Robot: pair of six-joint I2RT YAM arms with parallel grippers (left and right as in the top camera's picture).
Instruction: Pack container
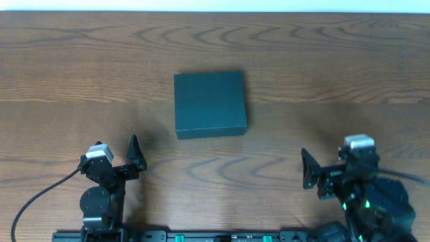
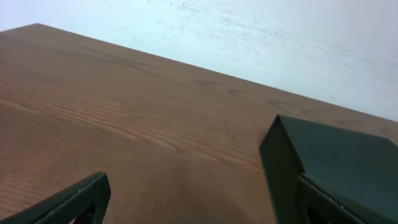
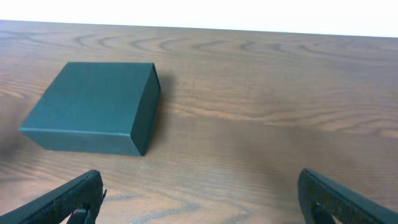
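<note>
The container point(image 1: 209, 104) lies flat near the middle of the counter point(image 1: 336, 60), its lid closed and its dark teal top facing up. It stands free, touching neither arm. Around it there is only brown wood grain, and the same plain wood fills the stretch between it and both arms at the near edge.

The left tool point(image 1: 115, 161) is raised at the near left, well apart from the container, with its fingers spread wide and nothing between them. In the left wrist view the container point(image 2: 336, 162) is ahead and to the right, and one dark fingertip point(image 2: 323, 202) partly covers its near corner; a pale wall point(image 2: 249, 37) rises behind the counter.

The right tool point(image 1: 332, 171) sits at the near right, also spread wide and holding nothing. From its wrist camera the container point(image 3: 93, 106) is ahead on the left. A black cable point(image 1: 40, 191) curves away from the left arm's wrist camera.
</note>
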